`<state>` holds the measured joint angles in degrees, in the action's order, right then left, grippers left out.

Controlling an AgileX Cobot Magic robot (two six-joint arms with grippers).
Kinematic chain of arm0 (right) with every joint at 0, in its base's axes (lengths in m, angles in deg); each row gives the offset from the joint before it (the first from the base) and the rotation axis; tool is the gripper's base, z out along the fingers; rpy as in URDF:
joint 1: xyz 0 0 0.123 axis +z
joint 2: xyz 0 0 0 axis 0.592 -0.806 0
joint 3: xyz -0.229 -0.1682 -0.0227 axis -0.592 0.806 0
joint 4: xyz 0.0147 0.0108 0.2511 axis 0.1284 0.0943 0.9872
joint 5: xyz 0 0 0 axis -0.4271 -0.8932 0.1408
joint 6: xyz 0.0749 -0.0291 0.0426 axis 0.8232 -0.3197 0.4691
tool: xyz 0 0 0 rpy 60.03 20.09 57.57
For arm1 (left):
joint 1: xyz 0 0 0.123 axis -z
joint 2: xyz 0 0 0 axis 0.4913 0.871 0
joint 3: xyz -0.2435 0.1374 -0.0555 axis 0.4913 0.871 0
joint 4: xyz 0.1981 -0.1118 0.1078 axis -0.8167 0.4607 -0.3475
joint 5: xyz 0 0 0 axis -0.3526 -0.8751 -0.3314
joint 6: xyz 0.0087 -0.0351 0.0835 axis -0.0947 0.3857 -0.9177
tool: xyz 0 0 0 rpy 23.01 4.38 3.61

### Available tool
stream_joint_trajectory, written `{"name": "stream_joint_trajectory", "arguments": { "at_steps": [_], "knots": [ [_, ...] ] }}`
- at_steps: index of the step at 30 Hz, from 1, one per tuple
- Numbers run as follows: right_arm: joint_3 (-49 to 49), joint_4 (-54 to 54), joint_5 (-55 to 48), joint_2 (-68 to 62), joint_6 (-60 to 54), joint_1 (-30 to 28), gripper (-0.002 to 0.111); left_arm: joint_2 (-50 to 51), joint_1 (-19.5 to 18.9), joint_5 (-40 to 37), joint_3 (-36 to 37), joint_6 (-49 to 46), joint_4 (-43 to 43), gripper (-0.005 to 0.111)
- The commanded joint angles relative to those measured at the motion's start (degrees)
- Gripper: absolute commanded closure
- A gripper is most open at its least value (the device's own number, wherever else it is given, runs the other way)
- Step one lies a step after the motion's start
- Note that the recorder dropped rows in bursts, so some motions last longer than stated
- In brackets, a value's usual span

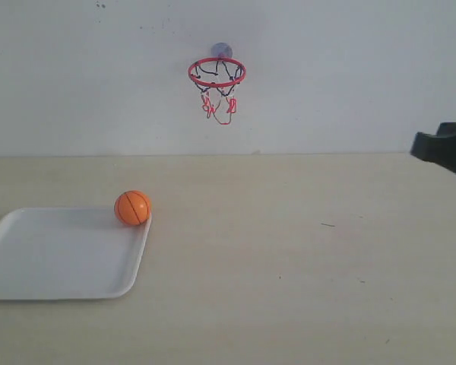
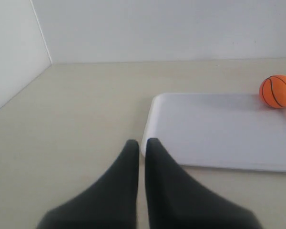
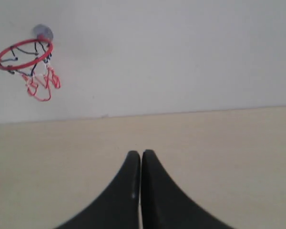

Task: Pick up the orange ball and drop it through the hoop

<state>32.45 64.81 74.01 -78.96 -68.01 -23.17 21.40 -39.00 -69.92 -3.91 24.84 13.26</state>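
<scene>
1. A plain white wall (image 1: 349,68) stood behind everything, meeting the table along a straight line.
2. The pale beige table (image 1: 289,266) filled the lower half of the exterior view.
3. A white tray (image 1: 53,258) with rounded corners lay flat on the table, on the left side of the exterior view.
4. The left gripper (image 2: 140,141) showed two dark fingers drawn nearly together, with only a thin slit between them and nothing held. In the left wrist view its tips appeared close to one corner of the tray and well apart from the ball. How high it hung over the table could not be told.
5. The right gripper (image 3: 140,153) had its dark fingers pressed together, holding nothing. It pointed toward the wall, with the hoop off to one side. In the exterior view only a dark piece of the right arm (image 1: 448,148) showed at the right edge, above the table.
6. The hoop (image 1: 216,72) was stuck high on the wall by a bluish suction cup. Its red ring was level, and a dark and red string net hung below it.
7. The orange ball (image 1: 132,207), marked with thin black seams, sat on the tray at its far right corner, against the rim. It lay well below the hoop and to its left.
</scene>
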Motion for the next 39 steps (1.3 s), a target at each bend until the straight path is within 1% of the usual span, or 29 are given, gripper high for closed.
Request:
{"name": "stream_joint_trajectory", "arguments": {
  "at_steps": [1, 4, 6, 9, 11, 13, 17, 19, 20, 23, 25, 27, 28, 30, 34, 35, 36, 39],
  "knots": [
    [-7.5, -17.9, -0.4, -10.6, 8.8, 5.6, 0.109, 0.1, 0.0, 0.2, 0.2, 0.5, 0.1, 0.103],
    [-14.7, -37.4, -0.3, -19.2, 14.4, 11.5, 0.109, 0.1, 0.0, 0.2, 0.2, 0.5, 0.1, 0.103],
    [-19.7, -48.0, -1.0, -24.4, 19.4, 15.0, 0.109, 0.1, 0.0, 0.2, 0.2, 0.5, 0.1, 0.103],
    [-25.9, -55.4, -1.6, -30.7, 32.7, 18.0, 0.109, 0.1, 0.0, 0.2, 0.2, 0.5, 0.1, 0.103],
    [-29.1, -60.9, 0.4, -34.2, 43.0, 18.8, 0.109, 0.1, 0.0, 0.2, 0.2, 0.5, 0.1, 0.103],
    [-32.0, -71.2, 5.7, -37.3, 54.6, 18.8, 0.109, 0.1, 0.0, 0.2, 0.2, 0.5, 0.1, 0.103],
    [-41.7, -100.9, 22.3, -44.4, 82.6, 19.2, 0.109, 0.1, 0.0, 0.2, 0.2, 0.5, 0.1, 0.103],
    [-45.7, -102.6, 23.1, -46.7, 91.3, 19.6, 0.109, 0.1, 0.0, 0.2, 0.2, 0.5, 0.1, 0.103],
    [-47.4, -102.6, 22.3, -48.1, 93.2, 20.2, 0.109, 0.1, 0.0, 0.2, 0.2, 0.5, 0.1, 0.103],
    [-50.7, -102.6, 18.7, -50.5, 93.2, 22.0, 0.109, 0.1, 0.0, 0.2, 0.2, 0.5, 0.1, 0.103],
    [-51.9, -102.6, 13.5, -51.3, 93.2, 23.4, 0.108, 0.1, 0.0, 0.2, 0.2, 0.5, 0.1, 0.103],
    [-52.5, -102.6, 5.8, -51.5, 93.1, 25.3, 0.103, 0.1, 0.0, 0.2, 0.2, 0.5, 0.1, 0.103],
    [-52.6, -102.6, 2.9, -51.5, 93.1, 26.1, 0.099, 0.1, 0.0, 0.2, 0.2, 0.5, 0.1, 0.103],
    [-52.6, -102.6, -3.3, -51.6, 93.1, 27.7, 0.084, 0.1, 0.0, 0.2, 0.2, 0.5, 0.1, 0.103],
    [-53.3, -101.6, -12.4, -53.1, 94.3, 30.6, 0.041, 0.1, 0.0, 0.2, 0.2, 0.5, 0.1, 0.103],
    [-53.8, -100.8, -14.5, -53.8, 95.0, 31.4, 0.035, 0.1, 0.0, 0.2, 0.2, 0.5, 0.1, 0.103],
    [-54.3, -100.0, -15.7, -54.5, 95.3, 32.0, 0.034, 0.1, 0.0, 0.2, 0.2, 0.5, 0.1, 0.103],
    [-56.1, -99.7, -17.6, -57.0, 96.2, 33.4, 0.034, 0.1, 0.0, 0.2, 0.2, 0.5, 0.1, 0.103]
  ]
}}
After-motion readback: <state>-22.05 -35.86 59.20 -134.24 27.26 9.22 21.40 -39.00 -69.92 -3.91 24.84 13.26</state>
